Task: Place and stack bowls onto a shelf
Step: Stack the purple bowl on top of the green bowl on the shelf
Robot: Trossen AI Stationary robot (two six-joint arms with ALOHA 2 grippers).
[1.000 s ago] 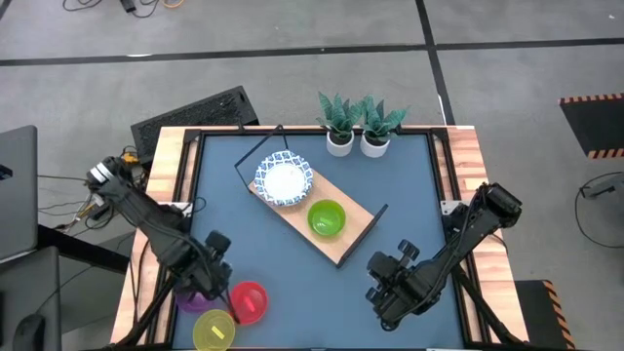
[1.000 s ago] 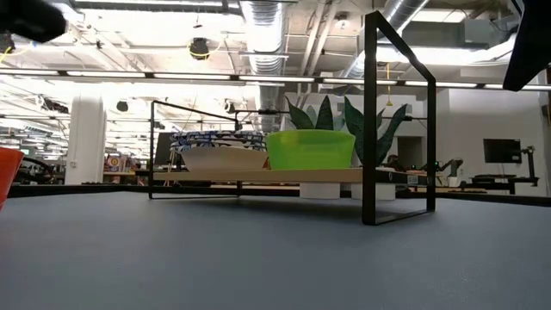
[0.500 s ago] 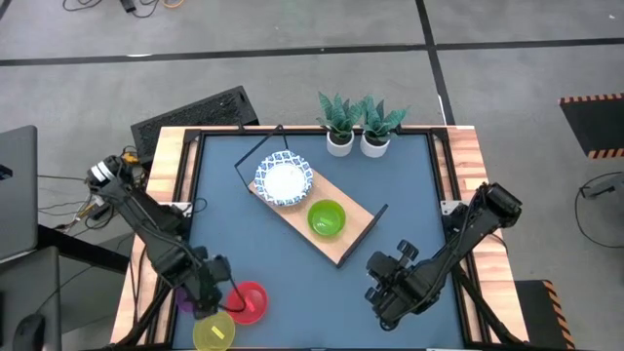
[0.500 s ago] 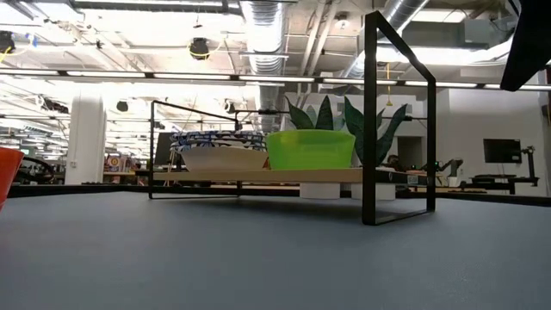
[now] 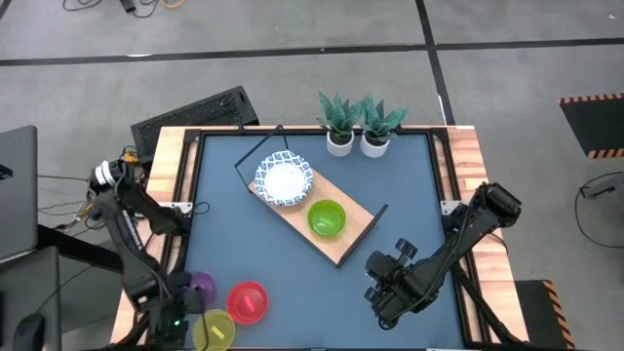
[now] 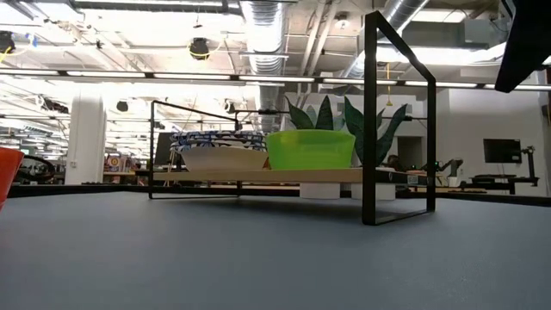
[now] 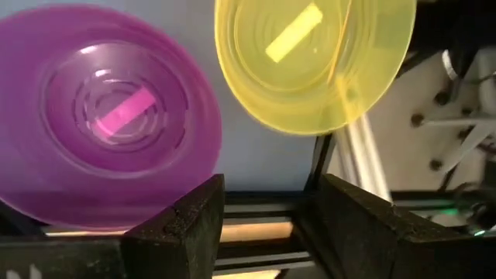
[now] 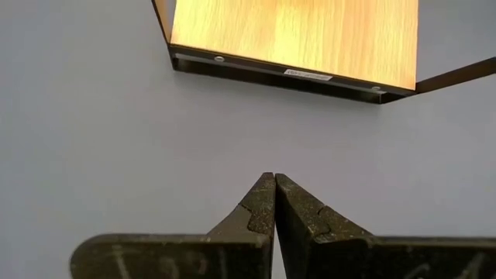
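Dark blue tabletop (image 5: 244,244) carries, nearest at left, the empty, spread-fingered left gripper (image 7: 267,221) beside the yellow bowl (image 5: 214,332) and purple bowl (image 5: 201,287), with the red bowl (image 5: 248,300) farther right, the right gripper (image 8: 273,203) pinched closed and empty near right, then the shelf (image 5: 356,226) farther in holding the green bowl (image 5: 326,217) and white bowl (image 5: 284,179).

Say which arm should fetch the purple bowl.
Left. The left gripper hangs open beside the purple bowl; the right gripper, shut, sits across the table near the shelf.
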